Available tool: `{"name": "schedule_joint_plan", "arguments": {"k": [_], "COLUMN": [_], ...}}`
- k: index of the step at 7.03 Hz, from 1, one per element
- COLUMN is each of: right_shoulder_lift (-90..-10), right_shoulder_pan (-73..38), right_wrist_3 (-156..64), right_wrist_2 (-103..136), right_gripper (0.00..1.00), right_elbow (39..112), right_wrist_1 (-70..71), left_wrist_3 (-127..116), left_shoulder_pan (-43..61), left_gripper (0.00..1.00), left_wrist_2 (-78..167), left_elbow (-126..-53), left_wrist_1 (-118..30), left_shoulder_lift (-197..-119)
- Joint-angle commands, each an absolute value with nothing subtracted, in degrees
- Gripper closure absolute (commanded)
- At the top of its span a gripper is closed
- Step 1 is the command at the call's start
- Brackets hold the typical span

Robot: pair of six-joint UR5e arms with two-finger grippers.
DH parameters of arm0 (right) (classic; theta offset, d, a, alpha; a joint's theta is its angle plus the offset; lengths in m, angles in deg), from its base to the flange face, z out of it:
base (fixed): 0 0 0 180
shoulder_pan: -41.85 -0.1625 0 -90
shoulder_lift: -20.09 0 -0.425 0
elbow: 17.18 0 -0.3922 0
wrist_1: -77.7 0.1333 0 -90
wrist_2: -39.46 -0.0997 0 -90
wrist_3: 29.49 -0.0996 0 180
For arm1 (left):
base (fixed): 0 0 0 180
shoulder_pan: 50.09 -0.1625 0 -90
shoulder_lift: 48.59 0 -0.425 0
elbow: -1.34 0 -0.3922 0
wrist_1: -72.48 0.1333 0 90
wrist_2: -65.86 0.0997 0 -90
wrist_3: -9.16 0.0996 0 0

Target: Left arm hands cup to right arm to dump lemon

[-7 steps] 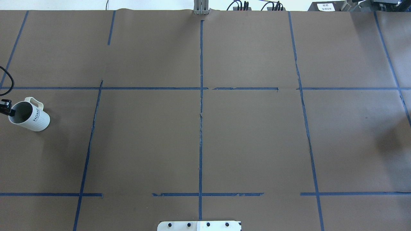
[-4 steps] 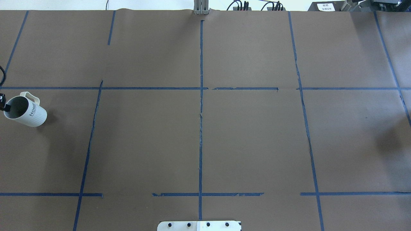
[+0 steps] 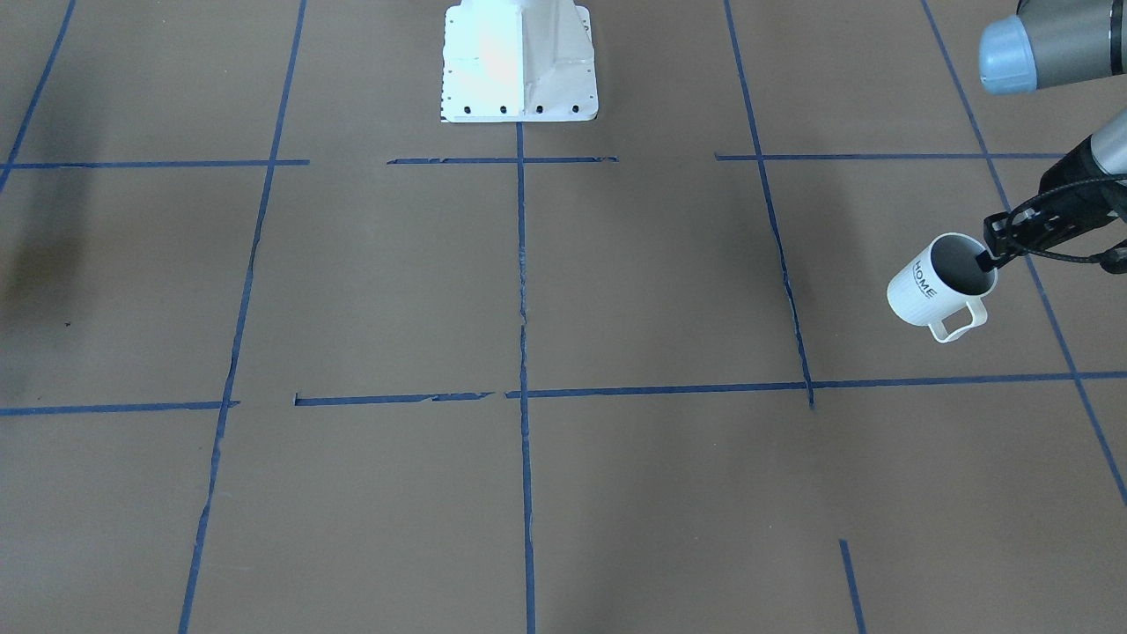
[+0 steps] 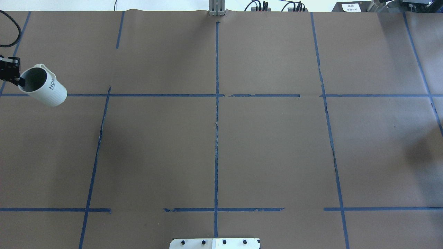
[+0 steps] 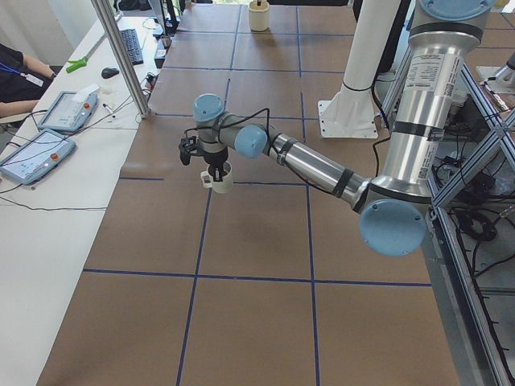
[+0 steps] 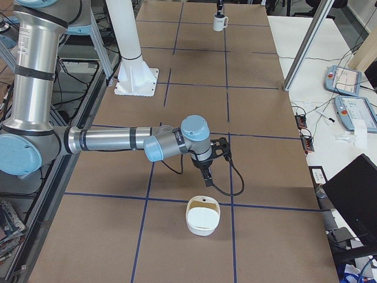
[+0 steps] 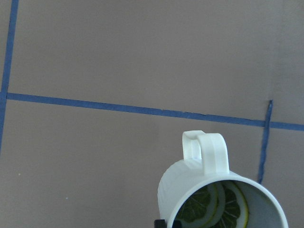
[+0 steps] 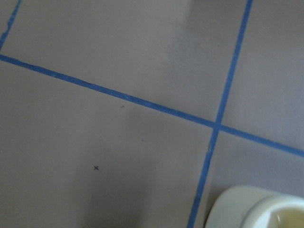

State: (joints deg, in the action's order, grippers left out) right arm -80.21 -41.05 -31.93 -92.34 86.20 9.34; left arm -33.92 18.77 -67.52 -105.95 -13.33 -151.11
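Note:
The white cup (image 4: 45,90) with black "HOME" lettering hangs tilted above the table at the far left of the overhead view. My left gripper (image 4: 21,82) is shut on its rim, one finger inside the mouth. The cup also shows in the front-facing view (image 3: 933,286) with the left gripper (image 3: 988,258), and in the exterior left view (image 5: 219,178). The left wrist view looks into the cup (image 7: 190,190), where the yellow-green lemon (image 7: 213,206) lies. My right gripper (image 6: 207,180) shows only in the exterior right view, pointing down over the table; I cannot tell whether it is open.
A white bowl (image 6: 203,216) stands on the table just in front of the right gripper, and its rim shows in the right wrist view (image 8: 237,202). Brown paper with blue tape lines (image 4: 217,103) covers the table. The robot's white base (image 3: 519,62) stands at the near edge.
The left gripper has carried the cup away from the robot's side toward the far side of the table and slightly to the right.

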Motion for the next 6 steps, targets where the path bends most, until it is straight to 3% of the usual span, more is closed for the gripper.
{"name": "schedule_joint_plan", "arguments": {"k": [1, 6], "right_shoulder_lift": [-73.1, -56.2], "right_shoulder_pan": [-34.9, -16.4], "right_wrist_3": [-31.8, -40.0], "right_wrist_2": [-92.5, -88.5], "right_gripper": [0.01, 0.01], "right_elbow": [79.5, 76.8], "right_wrist_1": [25.5, 36.7], "left_wrist_3": [-45.7, -69.3], "left_shoulder_pan": [15.2, 4.6], "left_gripper": [1.0, 1.0], "left_wrist_2": [-67.7, -67.4], "left_elbow": [-106.2, -101.1], "left_wrist_1": [-10.1, -11.1], "left_shoulder_lift": [-158.9, -173.4]}}
